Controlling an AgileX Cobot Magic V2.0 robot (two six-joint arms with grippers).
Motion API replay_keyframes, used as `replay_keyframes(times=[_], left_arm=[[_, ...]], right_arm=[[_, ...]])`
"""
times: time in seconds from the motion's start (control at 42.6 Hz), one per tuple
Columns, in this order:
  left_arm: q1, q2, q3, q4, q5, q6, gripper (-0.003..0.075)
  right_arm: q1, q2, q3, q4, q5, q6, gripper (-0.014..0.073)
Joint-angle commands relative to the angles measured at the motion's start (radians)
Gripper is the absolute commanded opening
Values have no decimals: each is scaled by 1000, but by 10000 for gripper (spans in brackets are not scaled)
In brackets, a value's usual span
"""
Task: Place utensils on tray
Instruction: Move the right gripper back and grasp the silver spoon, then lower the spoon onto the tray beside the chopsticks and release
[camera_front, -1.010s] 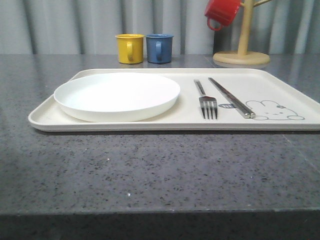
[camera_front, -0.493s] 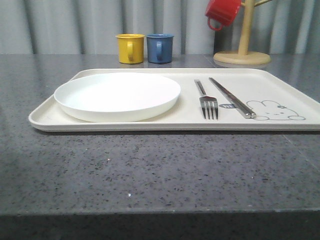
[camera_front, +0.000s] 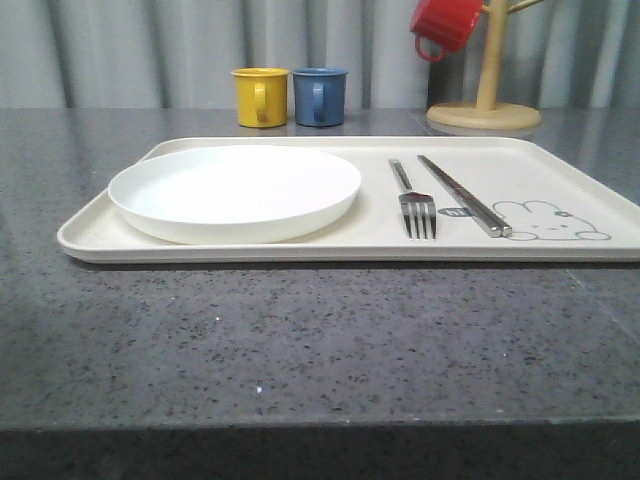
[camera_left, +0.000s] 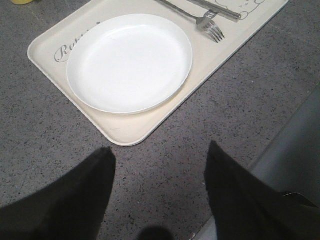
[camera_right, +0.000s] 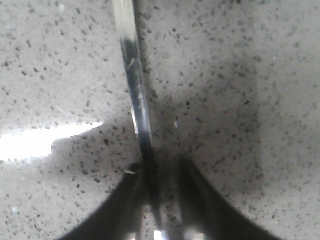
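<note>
Cutlery is seen laid on the cream tray (camera_front: 300, 245): the fork (camera_front: 414, 205) lies just right of the white plate (camera_front: 234, 190), and the chopsticks (camera_front: 462, 193) lie just beside it, ending near the rabbit drawing. Compared with the earlier front views, nothing on the tray is found to have moved, and the yellow mug (camera_front: 260, 96), blue mug (camera_front: 319, 96) and red mug (camera_front: 445, 24) on the wooden stand are unchanged. In the left wrist view, the left gripper (camera_left: 159, 165) is held above the grey table (camera_front: 300, 340) near the tray's corner, fingers partly open with nothing between them. In the right wrist view, the right gripper (camera_right: 162, 175) is seen low over the speckled table, its fingers set on either side of the slim handle of the spoon (camera_right: 135, 95); whether the handle is actually clamped cannot be told.
</note>
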Motion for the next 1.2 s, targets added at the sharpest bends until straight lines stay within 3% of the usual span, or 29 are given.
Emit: replay_keyframes(times=[0.0,0.094,0.258,0.658,0.916,1.033,1.174], left_arm=[[-7,-2,-23,-7,-69,-10,398],[-7,-2,-23,-7,-69,-10,398],[-7,-2,-23,-7,-69,-10,398],[-7,-2,-23,-7,-69,-10,398],[-7,-2,-23,-7,-69,-10,398],[-7,-2,-23,-7,-69,-10,398],[-7,-2,-23,-7,-69,-10,398]], right_arm=[[-5,-42,-31,-2,-20,-8,20],[-3,-49,-33,12,-20,-8,-37],[30,-95,-44,89,-5,-8,-36],[365,-178,-49,254,37,24,-34],[414,-98,-49,287,-43,155,-32],[414,-71,-49,287,-66,186,26],[414,-33,-49,289,-52,188,160]])
